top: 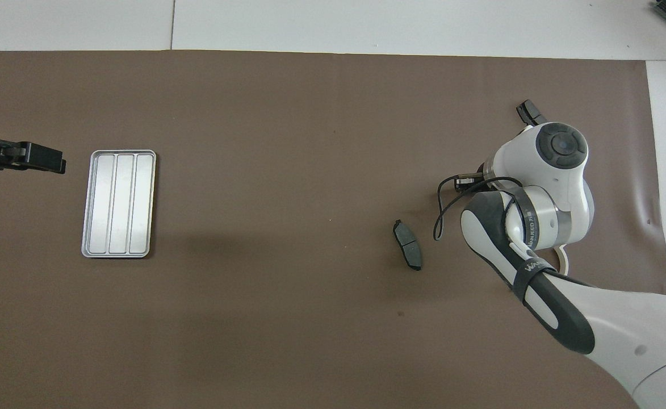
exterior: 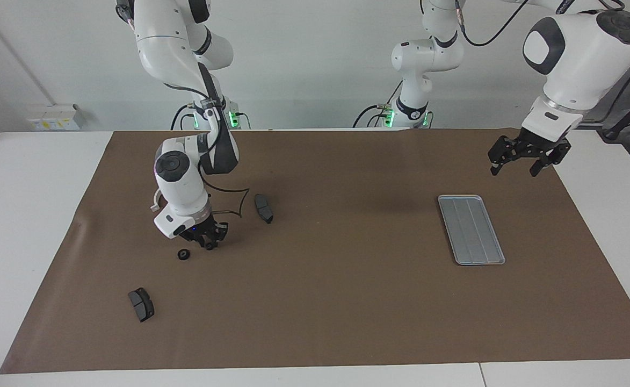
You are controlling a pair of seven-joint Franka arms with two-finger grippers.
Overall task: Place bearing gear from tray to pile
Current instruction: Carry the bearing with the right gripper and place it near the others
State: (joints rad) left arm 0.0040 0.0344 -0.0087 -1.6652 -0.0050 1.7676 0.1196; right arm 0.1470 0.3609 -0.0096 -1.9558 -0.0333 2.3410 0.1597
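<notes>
From above, my left pincer [top: 37, 159] hangs over the brown mat [top: 287, 318] beside the silver tray [top: 119, 203], toward my left arm's end of the desk. My right arm [top: 537, 193] bends over the mat at the other end and covers its own pincer. A dark brake pad [top: 407, 245] lies on the mat just beside that arm, and a white half-ring [top: 564, 262] peeks out from under it.

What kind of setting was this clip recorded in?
Most likely a robotics lab workbench: brown paper sheet over a white table, bare white wall, loose car parts such as a brake pad and a small gear.
</notes>
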